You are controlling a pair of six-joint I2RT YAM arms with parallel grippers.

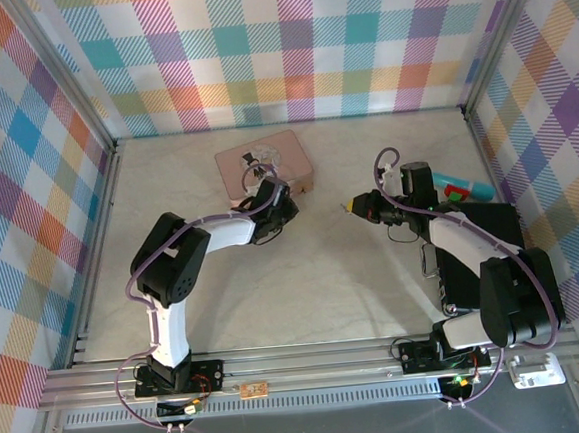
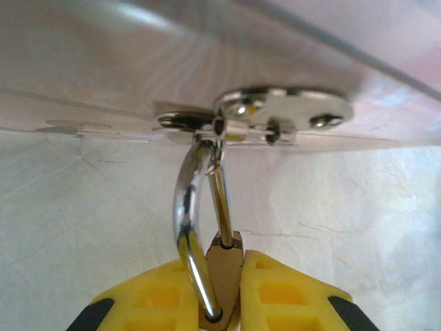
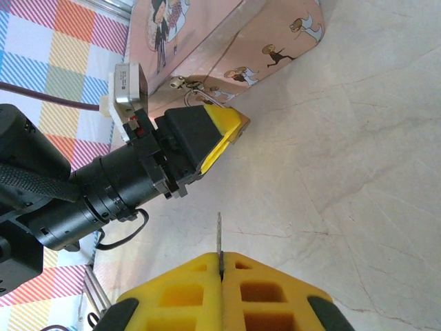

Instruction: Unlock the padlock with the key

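Top view, 6 o'clock: both arm bases are sitting on the rail at the near edge. Beyond them the bare bench (image 1: 326,294) is lying open between the arms and out toward the left wall at 9 o'clock.

Mid-bench: the right tool (image 1: 354,208) is hanging clenched on the key (image 3: 219,238). In the right wrist view, the key is standing out from between the yellow fingers (image 3: 186,289) as a thin sliver pointing to 12 o'clock. Open bench is separating its tip from the other arm. A teal and red bottle-like cylinder is lying at 3 o'clock of the right tool, close to the right wall.

At 9 o'clock of the right tool, the left tool (image 2: 224,267) is grasping the padlock (image 2: 226,256), squeezing the brass body from both sides. The shackle (image 2: 187,200) is rising to 12 o'clock and threading the clasp (image 2: 275,114) on the near edge of the pink tin (image 1: 263,163).

Far side: a strip of bare bench is running between the tin's back edge and the far wall.
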